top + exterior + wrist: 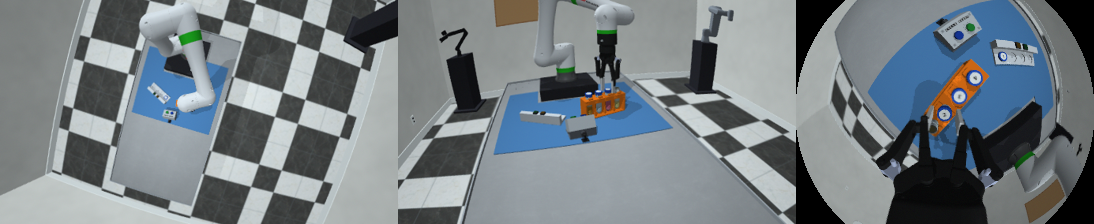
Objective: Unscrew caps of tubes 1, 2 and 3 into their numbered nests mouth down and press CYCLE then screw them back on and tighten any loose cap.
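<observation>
The orange decapping station DS stands on the blue mat. My gripper stands upright over it. Its fingers are slightly open on either side of a blue-topped cap, second from the right in the exterior view, apparently tube 2's, and do not clamp it. Two more capped tubes stand beyond it in the wrist view. The tube at the near end is uncapped. One cap lies in an end nest of the cap tray CT.
The small key desk with the blue key CYCLE and the green key READY stands in front of the station. The arm's black base is behind it. Two dark camera stands are on the floor beside the table.
</observation>
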You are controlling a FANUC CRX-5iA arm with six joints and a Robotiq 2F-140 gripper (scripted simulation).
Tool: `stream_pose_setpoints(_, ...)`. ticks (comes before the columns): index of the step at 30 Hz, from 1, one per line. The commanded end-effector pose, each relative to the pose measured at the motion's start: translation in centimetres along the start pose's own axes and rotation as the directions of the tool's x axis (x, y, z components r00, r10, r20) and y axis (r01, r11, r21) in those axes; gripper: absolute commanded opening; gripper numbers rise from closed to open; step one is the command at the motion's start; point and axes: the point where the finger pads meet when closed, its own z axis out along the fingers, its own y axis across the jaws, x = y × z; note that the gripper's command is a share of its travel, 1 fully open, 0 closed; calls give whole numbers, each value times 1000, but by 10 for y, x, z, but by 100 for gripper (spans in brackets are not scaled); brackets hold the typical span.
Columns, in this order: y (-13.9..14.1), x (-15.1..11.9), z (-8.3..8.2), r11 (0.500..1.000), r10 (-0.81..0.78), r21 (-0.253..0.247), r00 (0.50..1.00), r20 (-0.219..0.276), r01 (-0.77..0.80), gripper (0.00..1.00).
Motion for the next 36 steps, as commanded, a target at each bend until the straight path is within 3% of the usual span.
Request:
stream_pose_setpoints(1, 0, 0, 0, 986, 165, 0, 986, 0, -165, 35)
stream_pose_setpoints(2, 0, 0, 0, 969, 246, 0, 969, 0, -246, 35)
stream_pose_setpoints(4, 0, 0, 0, 969, 246, 0, 969, 0, -246, 35)
stream_pose_setpoints(6, 0, 0, 0, 920, 393, 0, 920, 0, -393, 35)
stream_pose_setpoints(9, 0, 0, 0, 878, 478, 0, 878, 0, -478, 35)
stream_pose_setpoints(10, 0, 0, 0, 836, 548, 0, 836, 0, -548, 35)
stream_pose_setpoints(11, 0, 0, 0, 835, 550, 0, 835, 0, -550, 35)
stream_pose_setpoints(12, 0, 0, 0, 787, 617, 0, 787, 0, -617, 35)
stream_pose_setpoints(13, 0, 0, 0, 787, 617, 0, 787, 0, -617, 35)
stream_pose_setpoints(14, 0, 0, 0, 732, 681, 0, 732, 0, -681, 35)
stream_pose_setpoints(15, 0, 0, 0, 732, 681, 0, 732, 0, -681, 35)
stream_pose_setpoints(16, 0, 0, 0, 673, 739, 0, 673, 0, -739, 35)
stream_pose_setpoints(17, 0, 0, 0, 673, 739, 0, 673, 0, -739, 35)
stream_pose_setpoints(18, 0, 0, 0, 609, 793, 0, 609, 0, -793, 35)
stream_pose_setpoints(21, 0, 0, 0, 609, 793, 0, 609, 0, -793, 35)
stream_pose_setpoints(23, 0, 0, 0, 501, 865, 0, 501, 0, -865, 35)
stream_pose_setpoints(29, 0, 0, 0, 501, 865, 0, 501, 0, -865, 35)
stream_pose_setpoints(30, 0, 0, 0, 501, 865, 0, 501, 0, -865, 0)
stream_pose_setpoints(36, 0, 0, 0, 501, 865, 0, 501, 0, -865, 0)
